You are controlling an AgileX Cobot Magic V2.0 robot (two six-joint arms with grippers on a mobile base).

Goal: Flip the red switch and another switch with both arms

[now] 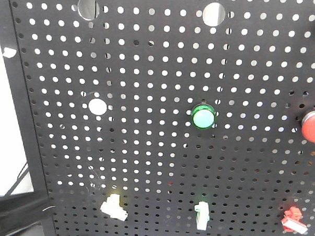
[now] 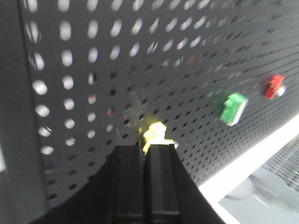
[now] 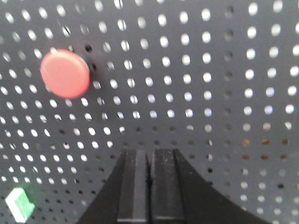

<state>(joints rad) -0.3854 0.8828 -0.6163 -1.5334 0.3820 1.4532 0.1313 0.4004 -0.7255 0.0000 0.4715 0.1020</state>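
We can read no text, label, brand, number or sign in any of the views. The black pegboard (image 1: 145,164), the red switch (image 1: 293,219), the cream switch (image 1: 114,206), the white-green toggle (image 1: 201,214), the round green button (image 1: 203,118) and the round red push button (image 1: 314,126) show us no legible marking. The two wrist views are too blurred for us to make out any fine print.
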